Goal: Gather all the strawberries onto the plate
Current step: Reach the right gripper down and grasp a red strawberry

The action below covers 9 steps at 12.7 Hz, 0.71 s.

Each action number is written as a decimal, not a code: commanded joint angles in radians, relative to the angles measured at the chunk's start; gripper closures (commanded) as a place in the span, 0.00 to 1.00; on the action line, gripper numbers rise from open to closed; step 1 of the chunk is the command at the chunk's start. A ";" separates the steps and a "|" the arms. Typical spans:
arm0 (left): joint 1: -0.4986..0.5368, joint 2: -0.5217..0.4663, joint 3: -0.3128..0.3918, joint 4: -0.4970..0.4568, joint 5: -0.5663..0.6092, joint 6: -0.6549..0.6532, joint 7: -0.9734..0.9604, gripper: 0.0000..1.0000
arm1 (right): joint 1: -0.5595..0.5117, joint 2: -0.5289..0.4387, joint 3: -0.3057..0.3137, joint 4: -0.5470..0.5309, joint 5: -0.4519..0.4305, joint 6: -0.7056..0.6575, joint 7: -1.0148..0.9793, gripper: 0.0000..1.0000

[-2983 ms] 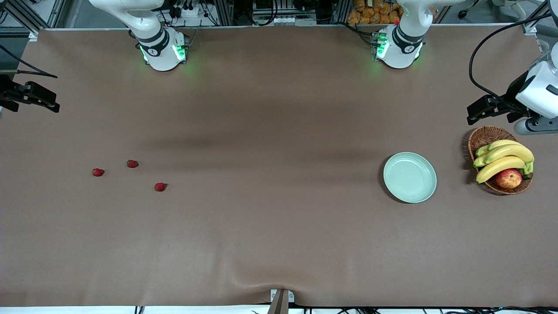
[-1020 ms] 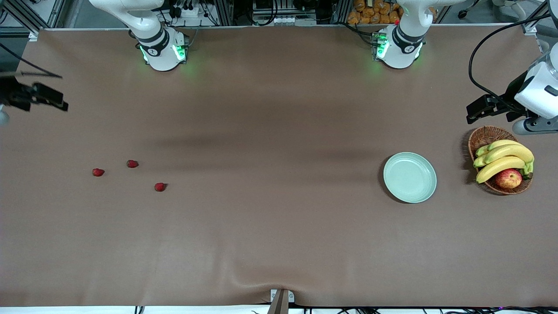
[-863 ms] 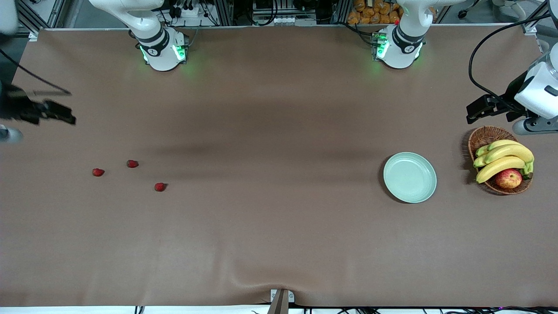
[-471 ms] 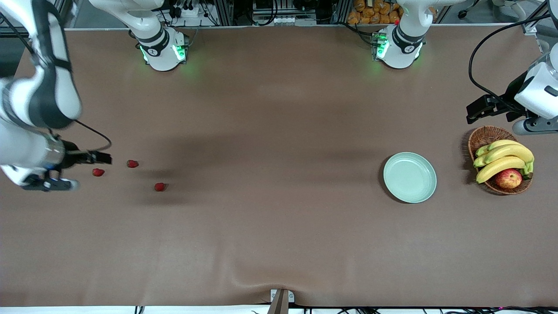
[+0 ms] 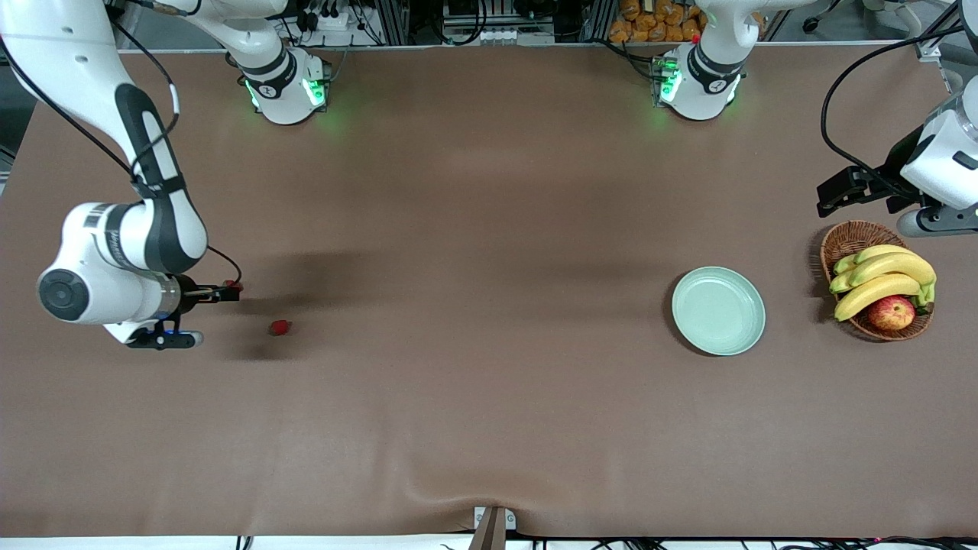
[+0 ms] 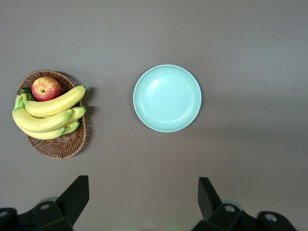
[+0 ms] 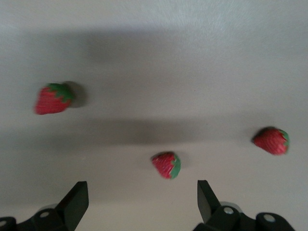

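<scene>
Three strawberries lie on the brown table at the right arm's end. In the front view one [image 5: 280, 328] lies free, one [image 5: 234, 286] shows at my right gripper's tip, and the third is hidden under the arm. The right wrist view shows all three [image 7: 53, 98] [image 7: 166, 165] [image 7: 272, 141]. My right gripper [image 5: 220, 291] [image 7: 142, 204] is open and empty, low over the berries. The pale mint plate [image 5: 718, 310] [image 6: 167, 97] is empty, toward the left arm's end. My left gripper [image 5: 839, 192] [image 6: 142, 199] is open and empty, waiting over the table beside the basket.
A brown wicker basket [image 5: 844, 237] [image 6: 57, 147] with bananas [image 5: 879, 279] and a red-yellow apple [image 5: 891, 312] stands beside the plate at the left arm's end. The right arm's elbow [image 5: 114, 260] hangs over the table near the berries.
My right arm has swung in from the table's end and come down over the strawberries, covering one. The left arm, plate and berries have not moved.
</scene>
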 commanded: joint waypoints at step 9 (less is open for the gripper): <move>0.002 -0.001 -0.005 -0.014 0.008 -0.003 0.015 0.00 | -0.050 0.067 0.006 -0.064 -0.001 0.039 -0.079 0.00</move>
